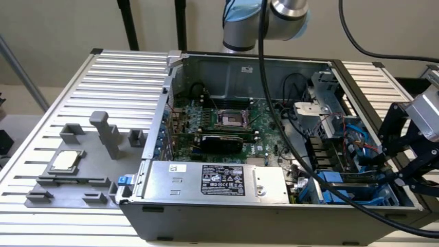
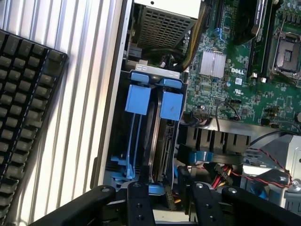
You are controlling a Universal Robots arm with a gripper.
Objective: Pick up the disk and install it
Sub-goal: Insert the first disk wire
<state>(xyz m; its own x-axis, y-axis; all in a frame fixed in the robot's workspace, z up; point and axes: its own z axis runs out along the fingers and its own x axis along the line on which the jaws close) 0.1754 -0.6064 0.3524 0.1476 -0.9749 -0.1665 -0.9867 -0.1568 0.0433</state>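
Ribbed aluminium makes up the bench (image 1: pixel 123 67), with a pale wall behind it; on it lies an open computer case (image 1: pixel 274 226), its side panel off and its inside facing up; the grey robot arm (image 1: pixel 264 23) rises behind the case, a black cable trailing from it across the opening. A black keyboard (image 2: pixel 23 117) lies on the bench just outside the case wall; a grey fixture plate (image 1: pixel 75 175) sits towards the exterior view's left, beside the case. Inside, a green motherboard (image 1: pixel 226 128) covers the floor of the case; a silver box with a black label (image 1: pixel 219 182) lies along the front edge. The disk (image 2: pixel 164 150) stands on edge in the drive bay at the front corner towards the exterior view's right, its blue carrier (image 2: pixel 171 104) facing the silver box; a second blue carrier (image 2: pixel 138 99) fills the slot beside it, nearer the case wall. A small square chip (image 1: pixel 65 161) rests on the fixture plate. The tool (image 2: pixel 165 188) hangs over the bay and is open, its black fingers (image 2: pixel 140 207) apart on either side of the disk's near end; whether they touch it I cannot tell.
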